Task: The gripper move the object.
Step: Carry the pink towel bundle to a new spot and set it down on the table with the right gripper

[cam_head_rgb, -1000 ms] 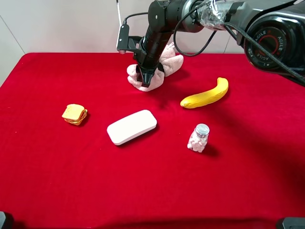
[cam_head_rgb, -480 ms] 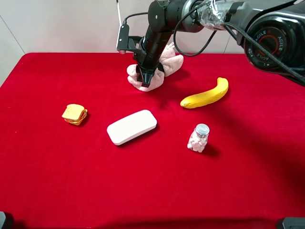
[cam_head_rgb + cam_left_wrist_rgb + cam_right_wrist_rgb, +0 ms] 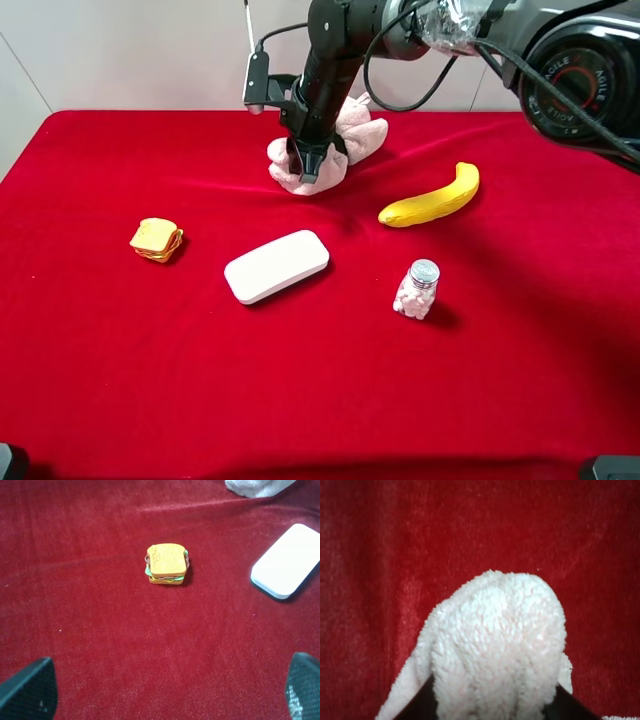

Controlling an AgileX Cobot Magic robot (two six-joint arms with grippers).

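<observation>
The pale pink fluffy towel (image 3: pixel 362 136) is at the back middle of the red table. My right gripper (image 3: pixel 307 168) reaches across from the right and is shut on the towel's left lobe; the towel looks slightly raised. In the right wrist view the towel (image 3: pixel 500 645) bulges out between the two black fingertips (image 3: pixel 422 702). My left gripper (image 3: pixel 170 695) is open and empty, well above the cloth; only its two dark fingertips (image 3: pixel 30 687) show. A corner of the towel (image 3: pixel 257 486) shows in the left wrist view.
A toy sandwich (image 3: pixel 157 239) lies at the left, also in the left wrist view (image 3: pixel 166 563). A white rounded case (image 3: pixel 277 266) lies mid-table, also in the left wrist view (image 3: pixel 290 560). A yellow banana (image 3: pixel 432 197) and a small jar (image 3: pixel 416 289) are to the right.
My right gripper has moved slightly up and back with the towel's left lobe held; the towel has shifted a little with it. The red cloth has been pulled into creases by the towel; the other things have not moved.
</observation>
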